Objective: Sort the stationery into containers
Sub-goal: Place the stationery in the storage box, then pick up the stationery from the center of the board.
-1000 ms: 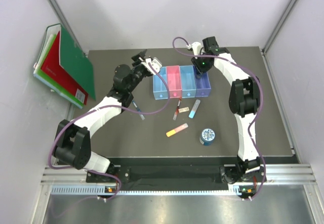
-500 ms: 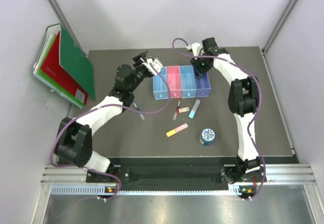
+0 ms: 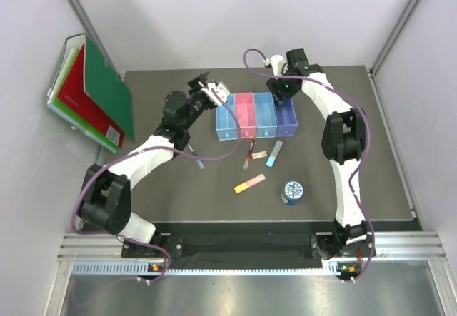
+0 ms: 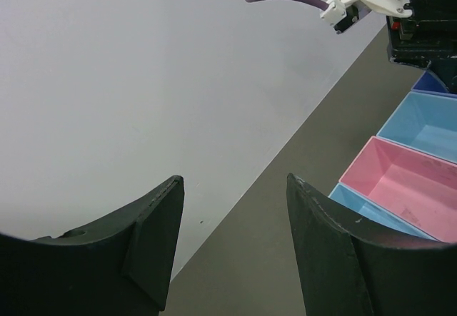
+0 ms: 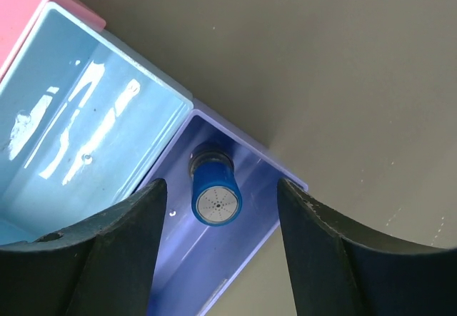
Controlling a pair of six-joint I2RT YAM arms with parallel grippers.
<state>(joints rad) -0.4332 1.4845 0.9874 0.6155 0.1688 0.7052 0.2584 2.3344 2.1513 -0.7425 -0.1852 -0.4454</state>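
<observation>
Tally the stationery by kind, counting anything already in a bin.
Pens: 2 (blue pen, red-black pen)
Sticks: 2 (yellow-pink stick, light-blue stick)
Beige eraser: 1
Round blue tin: 1
Blue bottle, in violet-blue bin: 1
Total: 7

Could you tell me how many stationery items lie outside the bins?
6: blue pen left of the bins; red-black pen, beige eraser and light-blue stick just before them; yellow-pink stick and round blue tin nearer the arms. The arms may hide others.
</observation>
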